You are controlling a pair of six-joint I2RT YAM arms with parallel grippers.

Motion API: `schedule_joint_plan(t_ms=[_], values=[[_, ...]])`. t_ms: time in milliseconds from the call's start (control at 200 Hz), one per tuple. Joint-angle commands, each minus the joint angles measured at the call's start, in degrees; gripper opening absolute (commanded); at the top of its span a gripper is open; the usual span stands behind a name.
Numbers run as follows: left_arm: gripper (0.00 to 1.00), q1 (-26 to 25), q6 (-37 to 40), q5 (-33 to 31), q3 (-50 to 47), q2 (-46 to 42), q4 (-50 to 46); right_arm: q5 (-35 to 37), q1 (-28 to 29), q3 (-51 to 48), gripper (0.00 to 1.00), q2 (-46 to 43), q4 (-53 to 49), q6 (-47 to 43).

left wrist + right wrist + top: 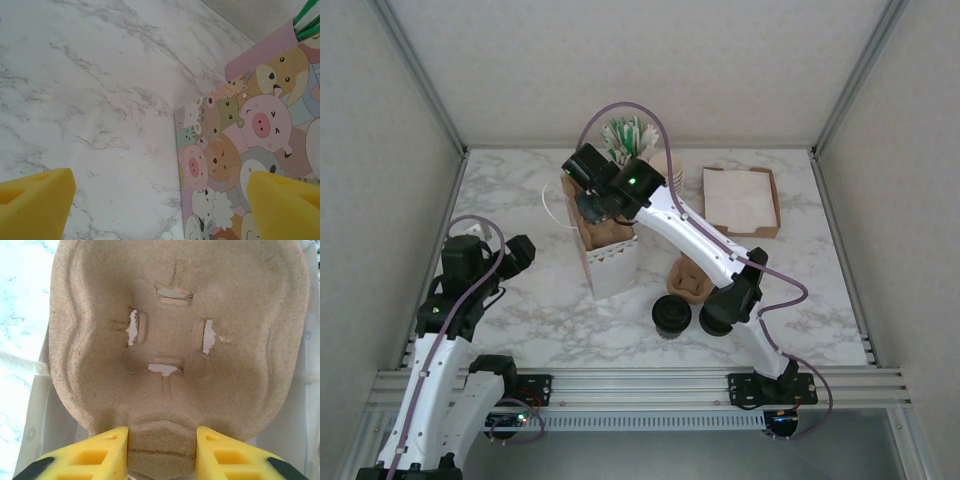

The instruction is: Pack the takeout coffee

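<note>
Pulp carrier (pixel 170 315) is held clamped by the right gripper (pixel 161 436) at the mouth of the bag (pixel 612 268), likely to seat the takeout coffee (pixel 671 315); left gripper (pixel 160 202) is seen agape, empty

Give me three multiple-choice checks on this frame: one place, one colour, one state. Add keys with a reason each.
1. Where does the takeout coffee stand?
A. on the marble table, outside the paper bag
B. inside the paper bag
C. in the cardboard tray

2. What colour is its lid?
A. white
B. black
C. green

3. How do the left gripper's jaws stand?
A. shut on a cup
B. shut on a straw
C. open, nothing between them

Key:
1 A: the top view shows it on marble between the bag and the arm bases.
2 B: from above it reads as a black disc.
3 C: the left wrist view shows the yellow jaws wide apart with nothing gripped.
</note>
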Motion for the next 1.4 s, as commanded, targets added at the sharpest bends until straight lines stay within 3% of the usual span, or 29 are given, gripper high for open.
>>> schedule_joint_plan(t_ms=[0,1396], values=[[0.89,-0.3,0.8,-0.2,1.5,0.0,-1.4,-0.5,0.8,2.2,0.33,1.4,-2.1,0.5],[0.89,-0.4,0.9,-0.4,1.5,0.3,-1.3,-1.6,0.7,5.9,0.33,11.4,-7.2,-0.6]])
